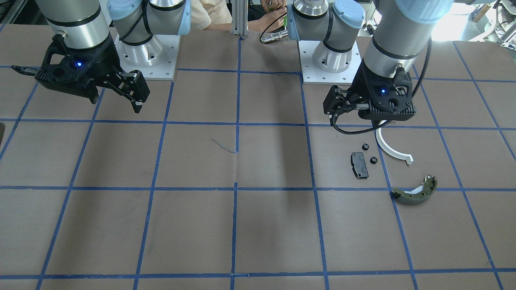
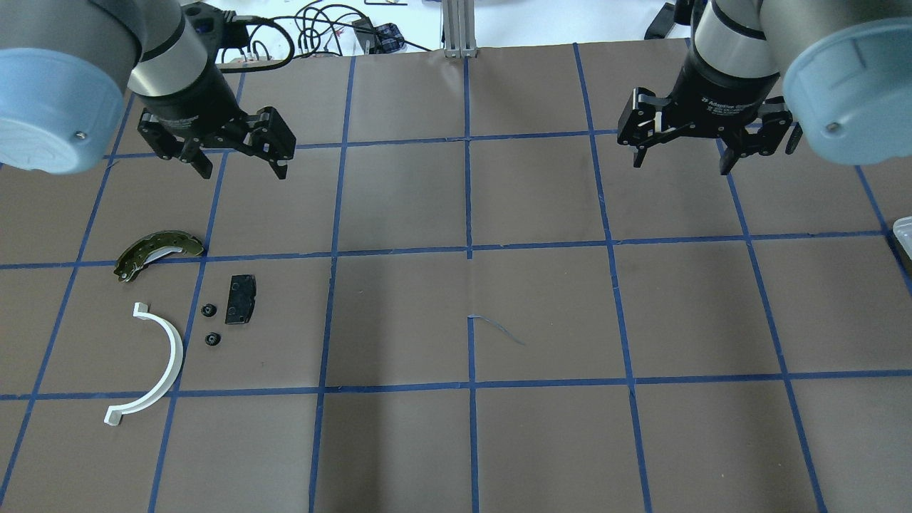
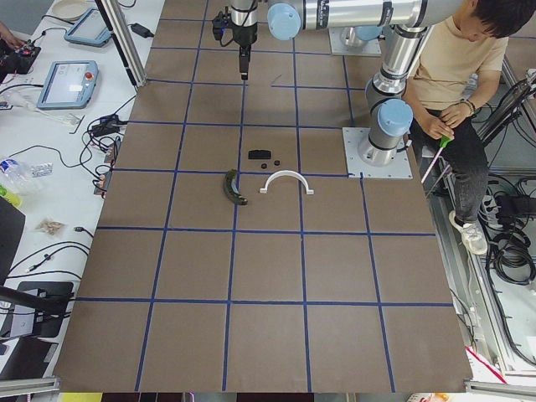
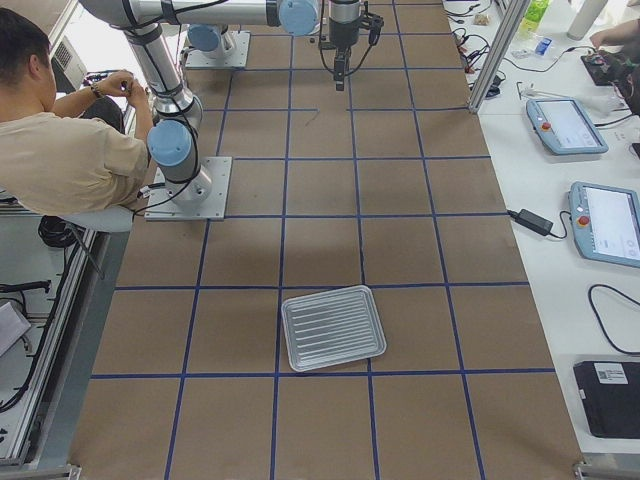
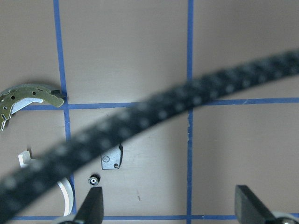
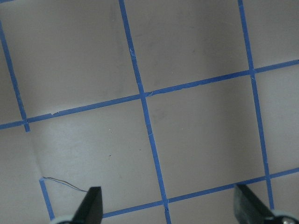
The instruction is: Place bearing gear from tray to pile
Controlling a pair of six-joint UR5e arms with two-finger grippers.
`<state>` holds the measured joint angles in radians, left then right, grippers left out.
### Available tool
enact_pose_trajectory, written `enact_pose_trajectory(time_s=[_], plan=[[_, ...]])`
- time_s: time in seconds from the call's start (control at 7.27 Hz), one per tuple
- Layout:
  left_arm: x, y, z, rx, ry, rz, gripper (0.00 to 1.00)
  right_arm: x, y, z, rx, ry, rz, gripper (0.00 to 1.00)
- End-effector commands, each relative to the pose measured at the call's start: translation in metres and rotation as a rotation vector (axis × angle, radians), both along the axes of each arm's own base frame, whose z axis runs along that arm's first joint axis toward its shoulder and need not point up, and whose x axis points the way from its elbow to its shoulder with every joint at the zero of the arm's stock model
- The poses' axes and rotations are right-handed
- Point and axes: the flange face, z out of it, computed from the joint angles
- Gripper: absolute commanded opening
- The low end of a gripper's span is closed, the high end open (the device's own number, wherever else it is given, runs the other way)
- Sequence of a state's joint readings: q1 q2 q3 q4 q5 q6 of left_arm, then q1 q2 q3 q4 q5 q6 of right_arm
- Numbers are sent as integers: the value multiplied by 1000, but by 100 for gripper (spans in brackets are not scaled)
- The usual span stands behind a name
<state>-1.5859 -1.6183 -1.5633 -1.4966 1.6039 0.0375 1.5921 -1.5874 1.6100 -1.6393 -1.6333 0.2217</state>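
Observation:
The pile lies on the table's left half: an olive brake shoe [image 2: 160, 251], a black pad [image 2: 241, 299], a white half-ring [image 2: 167, 356] and two small black bearing gears [image 2: 208, 309] [image 2: 211, 339] beside the pad. My left gripper [image 2: 244, 173] is open and empty, above the table just beyond the pile. Its wrist view shows one gear [image 5: 94, 179] and the pad [image 5: 112, 158] above and to the right of it. My right gripper [image 2: 682, 167] is open and empty, at the far right. The tray [image 2: 903, 235] shows as a sliver at the right edge. In the exterior right view the tray [image 4: 333, 327] holds nothing I can see.
Blue tape lines grid the brown table. A blurred black cable [image 5: 154, 116] crosses the left wrist view. A person [image 3: 456, 75] sits behind the arm bases. Tablets and cables lie on the side bench [image 4: 590, 200].

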Motion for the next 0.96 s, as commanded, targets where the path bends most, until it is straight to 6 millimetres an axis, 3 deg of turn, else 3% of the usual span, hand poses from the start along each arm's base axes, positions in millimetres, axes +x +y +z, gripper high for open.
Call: enact_pose_trajectory(time_s=[0.0, 0.83], plan=[[-21, 0, 31, 31, 19, 27, 100, -2, -3, 3, -11, 9, -1, 100], [-22, -6, 26, 66, 26, 26, 100, -3, -3, 0, -24, 6, 11, 100]])
